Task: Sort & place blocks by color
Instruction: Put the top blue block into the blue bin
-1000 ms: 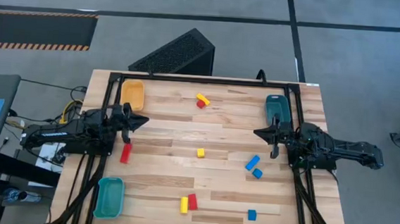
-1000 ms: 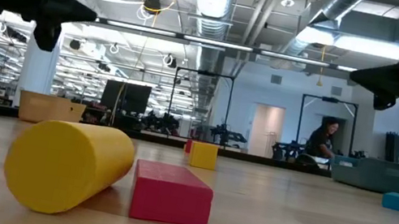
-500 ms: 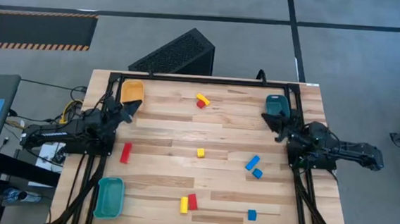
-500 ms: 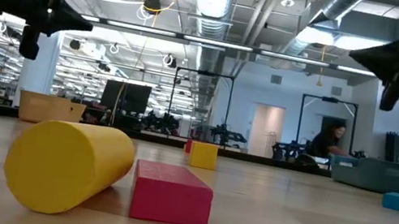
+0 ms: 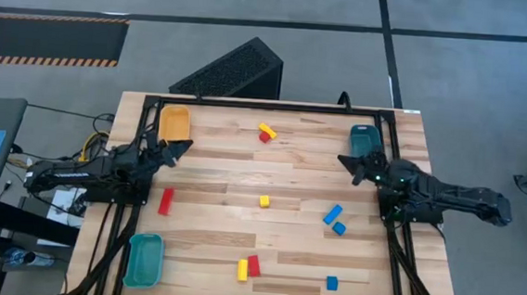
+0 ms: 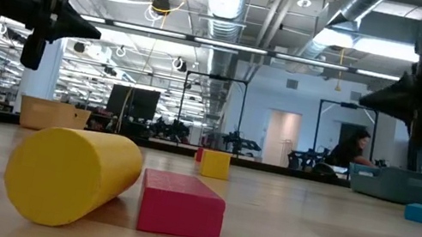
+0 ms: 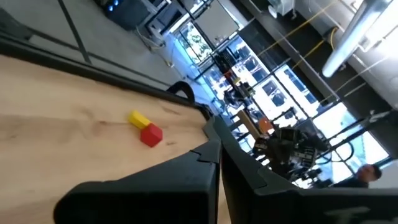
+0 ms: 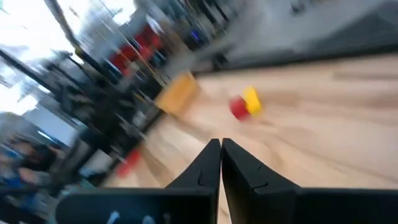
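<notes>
While raised, left gripper (image 5: 182,146) closed, empty, right gripper (image 5: 344,161) likewise

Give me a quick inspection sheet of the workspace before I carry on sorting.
Surface: wooden table, blocks scattered, none in a tray.
Job's things: red and yellow blocks touching near the far edge; red bar; yellow cube; two blue blocks close together; yellow and red blocks side by side at the near edge; lone blue cube.
Trays: yellow tray, two teal trays, all empty as far as visible.
Clutter: nothing seen.
Grippers: left pincer shut, empty, raised; right pincer shut, empty, raised.
Cables: bundle left of the table.
Surroundings: black perforated box; person in the background.
</notes>
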`<act>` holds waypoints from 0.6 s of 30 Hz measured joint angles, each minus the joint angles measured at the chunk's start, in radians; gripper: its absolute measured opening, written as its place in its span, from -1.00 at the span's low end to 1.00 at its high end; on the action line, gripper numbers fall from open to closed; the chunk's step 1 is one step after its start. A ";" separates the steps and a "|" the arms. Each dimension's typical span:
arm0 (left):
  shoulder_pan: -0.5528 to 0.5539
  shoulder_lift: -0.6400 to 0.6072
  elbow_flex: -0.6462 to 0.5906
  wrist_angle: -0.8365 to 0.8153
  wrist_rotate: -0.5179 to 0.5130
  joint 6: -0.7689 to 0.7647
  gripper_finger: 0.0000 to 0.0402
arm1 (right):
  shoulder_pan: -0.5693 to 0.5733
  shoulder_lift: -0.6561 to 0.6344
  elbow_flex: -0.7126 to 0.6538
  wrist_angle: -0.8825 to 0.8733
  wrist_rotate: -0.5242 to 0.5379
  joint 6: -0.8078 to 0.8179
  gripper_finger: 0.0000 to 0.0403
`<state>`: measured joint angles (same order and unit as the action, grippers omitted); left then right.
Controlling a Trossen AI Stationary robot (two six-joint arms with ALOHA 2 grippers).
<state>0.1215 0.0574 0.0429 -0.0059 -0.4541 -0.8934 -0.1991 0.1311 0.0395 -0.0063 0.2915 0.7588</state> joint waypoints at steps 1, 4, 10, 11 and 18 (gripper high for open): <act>0.000 0.000 0.000 0.000 -0.005 0.013 -1.00 | 0.000 0.023 0.013 -0.030 -0.001 0.001 -0.81; 0.005 0.000 0.000 -0.004 -0.041 0.022 -0.94 | 0.000 0.096 0.070 -0.135 -0.001 0.002 -0.81; 0.023 0.004 0.000 -0.003 0.013 0.071 -0.68 | 0.000 0.275 0.206 -0.212 0.061 0.004 -0.81; 0.027 0.005 0.000 -0.003 0.030 0.084 -0.63 | 0.000 0.307 0.235 -0.217 0.078 0.004 -0.81; 0.050 0.004 0.000 0.025 0.097 0.173 -0.41 | 0.000 0.494 0.460 -0.436 0.135 0.053 -0.81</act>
<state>0.1717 0.0612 0.0433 0.0189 -0.3576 -0.7205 -0.1993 0.6254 0.4991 -0.4423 0.4260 0.8123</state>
